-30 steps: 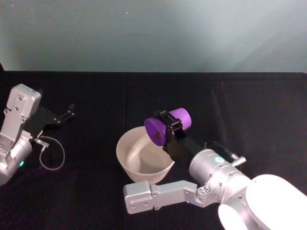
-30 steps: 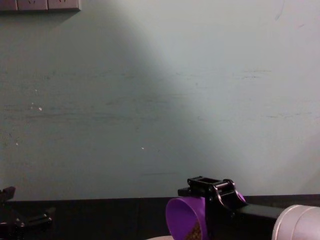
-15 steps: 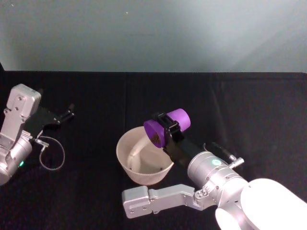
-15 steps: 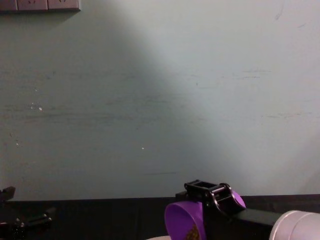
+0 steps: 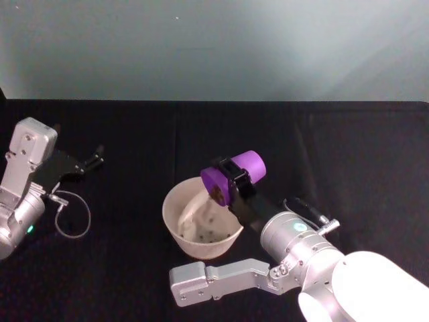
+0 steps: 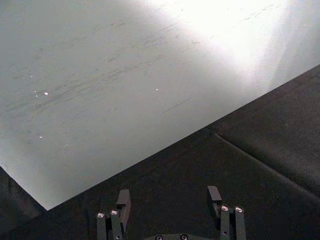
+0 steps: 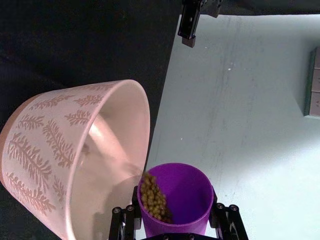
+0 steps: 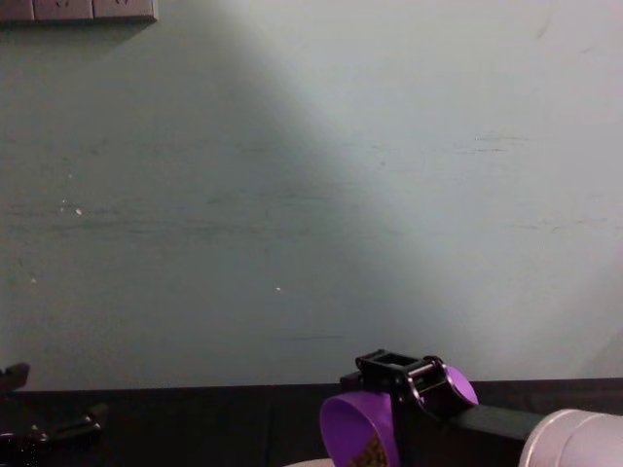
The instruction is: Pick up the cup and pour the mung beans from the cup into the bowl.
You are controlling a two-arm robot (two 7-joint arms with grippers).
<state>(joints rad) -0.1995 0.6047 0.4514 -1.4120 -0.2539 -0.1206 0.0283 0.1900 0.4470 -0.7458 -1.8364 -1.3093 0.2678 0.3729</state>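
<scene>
Cup tipped over bowl rim, clamped by right gripper (beans at its lip); left gripper spread, well apart.

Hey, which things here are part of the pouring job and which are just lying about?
In the job: bowl; cup, tipped over it; mung beans at the cup's mouth; right hand, clamping the cup.
Lying about: left hand, open, parked at the left of the table; cable loop beside it.
</scene>
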